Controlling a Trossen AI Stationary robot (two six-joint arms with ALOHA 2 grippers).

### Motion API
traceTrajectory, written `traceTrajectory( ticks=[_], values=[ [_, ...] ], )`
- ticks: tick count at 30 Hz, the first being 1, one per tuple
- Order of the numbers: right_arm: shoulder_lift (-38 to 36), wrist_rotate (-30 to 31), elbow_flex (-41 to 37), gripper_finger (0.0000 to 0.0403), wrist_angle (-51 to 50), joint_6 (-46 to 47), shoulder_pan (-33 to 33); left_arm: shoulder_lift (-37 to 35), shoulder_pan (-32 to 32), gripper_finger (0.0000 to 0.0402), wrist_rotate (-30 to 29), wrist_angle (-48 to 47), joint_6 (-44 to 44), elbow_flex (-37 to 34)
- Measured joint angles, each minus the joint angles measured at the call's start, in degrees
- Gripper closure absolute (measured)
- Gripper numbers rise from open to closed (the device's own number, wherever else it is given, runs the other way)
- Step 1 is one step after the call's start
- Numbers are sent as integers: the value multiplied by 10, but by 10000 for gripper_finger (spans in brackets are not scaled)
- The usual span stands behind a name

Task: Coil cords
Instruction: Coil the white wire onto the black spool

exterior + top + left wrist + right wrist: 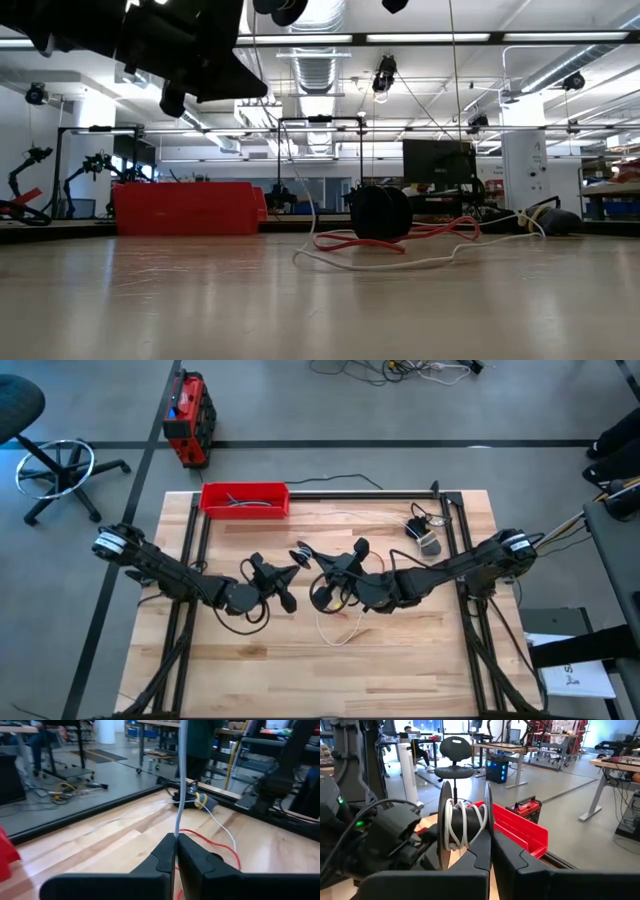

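My right gripper [492, 845] is shut on a small black spool [465, 827] that has white cord wound between its two discs. It is held up above the table's middle [302, 550]. My left gripper [176, 840] stands close beside it [290, 572], shut on the white cord [179, 780], which runs straight away from the fingers. More white cord [400, 262] lies slack on the table. The red cord [360, 240] lies loosely around a black disc piece [380, 212] that stands on the table. My left gripper pinches a single strand of the white cord [177, 831] between its two fingertips, with the fingers lying across it. From the pinch the strand runs off straight and taut. My right gripper pinches the rim of one of the spool's discs [488, 822] between its two fingers. The spool is lifted clear of the table, its wound cord beside the fingers.
A red tray [245, 498] with dark cables stands at the far edge, left of middle. A grey and black device with cables [425, 538] lies at the far right. Bare wood lies along the table's near half [330, 680].
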Motion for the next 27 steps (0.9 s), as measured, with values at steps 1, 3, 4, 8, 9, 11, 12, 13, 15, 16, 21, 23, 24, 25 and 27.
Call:
traceTrajectory(
  ticks=[1,3,4,8,9,11,12,13,15,16,21,23,24,25,27],
  values=[
    [0,0,1,403,0,0,0,0,1,397,4,0,-2,0],
    [0,-1,1,403,1,0,-2,0,2,400,18,2,-3,0],
    [0,-2,1,403,0,0,-4,0,3,400,25,4,-3,0],
    [14,-6,2,403,0,-3,-16,0,7,400,61,4,-4,9],
    [19,-16,2,403,0,-1,-19,3,8,401,67,5,-4,14],
    [32,-30,4,403,0,0,-27,11,9,401,81,4,-2,24],
    [39,-31,5,403,-2,0,-29,17,10,401,90,2,-1,31],
    [46,-32,7,403,-3,0,-31,25,10,401,97,3,-1,38],
    [58,-45,11,403,-6,0,-35,42,10,401,114,2,0,52],
    [62,-49,12,403,-7,0,-35,50,10,401,123,0,1,58],
    [64,-55,13,403,-64,11,-36,68,9,401,139,-14,1,77],
    [64,-55,13,403,-100,23,-36,66,9,401,151,-14,5,83],
    [64,-55,13,403,-114,29,-36,66,9,401,152,-14,7,86],
    [64,-55,13,403,-126,33,-36,65,8,401,152,-15,10,88],
    [64,-58,13,403,-146,41,-35,62,8,401,156,-16,15,91]
  ],
)
